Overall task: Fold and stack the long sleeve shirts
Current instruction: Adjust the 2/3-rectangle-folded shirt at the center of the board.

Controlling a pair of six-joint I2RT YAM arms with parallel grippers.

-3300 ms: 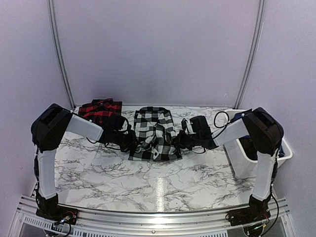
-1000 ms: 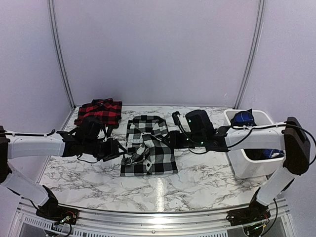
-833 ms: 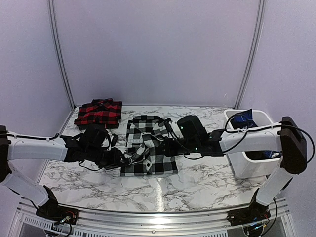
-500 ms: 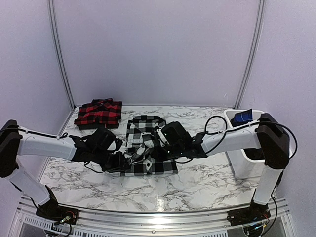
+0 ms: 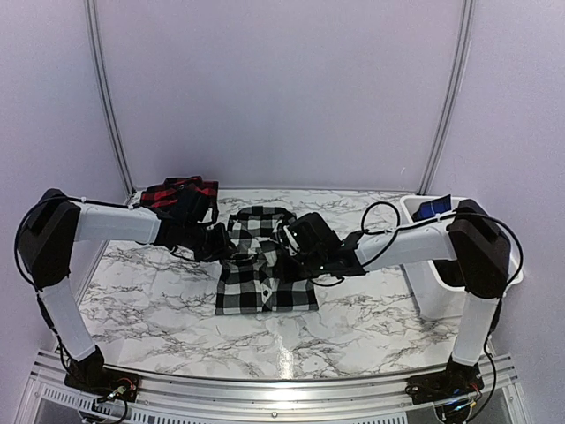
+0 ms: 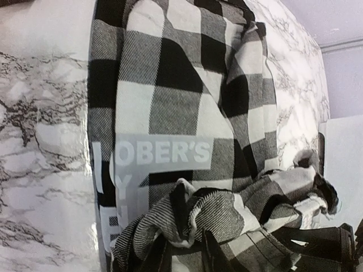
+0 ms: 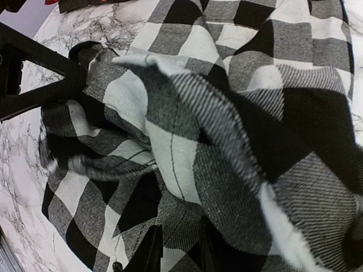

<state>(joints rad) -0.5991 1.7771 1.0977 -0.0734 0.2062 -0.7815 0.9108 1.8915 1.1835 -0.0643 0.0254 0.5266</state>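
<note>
Marble tabletop (image 5: 353,327), black-and-white shirt (image 5: 265,284) with bunched cloth close to part-open left pincer (image 6: 184,252) and right pincer (image 7: 178,249)

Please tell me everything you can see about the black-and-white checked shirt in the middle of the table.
The black-and-white shirt is flannel-like cloth in large buffalo check, with white block letters on a grey patch, partly reading "OBER'S". It lies folded in the middle of the marble table, its near half flat. Across the middle a fold is bunched and raised: the left gripper and the right gripper are each part open at this cloth, one on each side.
</note>
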